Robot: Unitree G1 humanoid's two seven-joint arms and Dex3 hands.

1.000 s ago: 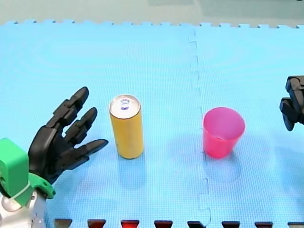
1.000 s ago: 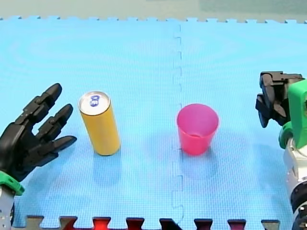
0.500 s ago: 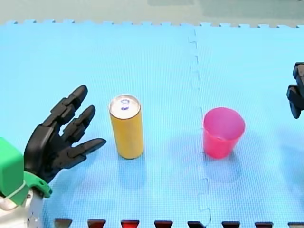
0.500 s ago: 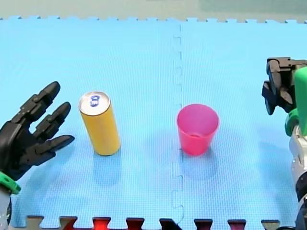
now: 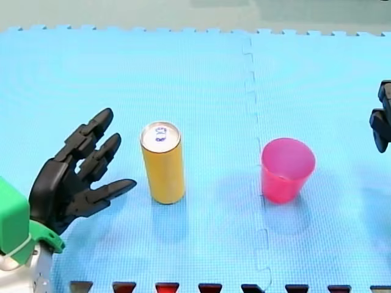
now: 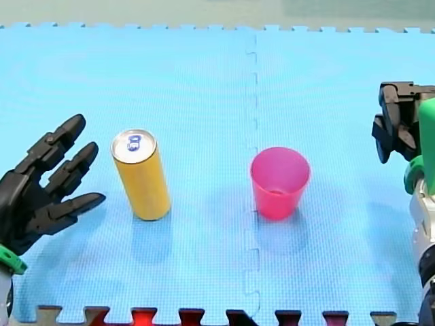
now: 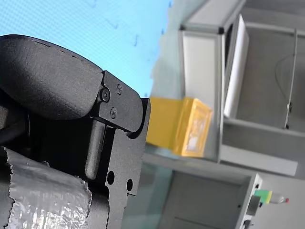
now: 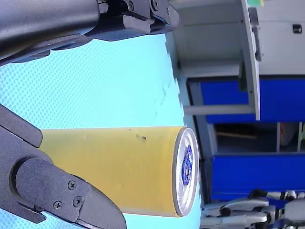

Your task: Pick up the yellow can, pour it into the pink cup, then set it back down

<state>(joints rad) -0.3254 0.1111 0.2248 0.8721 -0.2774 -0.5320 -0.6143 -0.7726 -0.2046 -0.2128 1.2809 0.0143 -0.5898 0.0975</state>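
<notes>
Yellow can (image 5: 162,165) stands upright on the blue mat (image 5: 201,79), left of the pink cup (image 5: 286,171) and apart from it; my left hand (image 5: 76,174) is just beside the can, empty and uncurled, not touching it. I think I should bring the palm to the can's middle and close around it evenly, because a push near the top may tip it. My right hand (image 6: 396,129) hangs open and empty at the right side.

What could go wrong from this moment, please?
The yellow can is tall, narrow and upright; the open left hand beside it, not touching it, might knock it over while closing. The pink cup looks light and nothing holds it; the open right hand is at the mat's right side, so pouring could tip it.
</notes>
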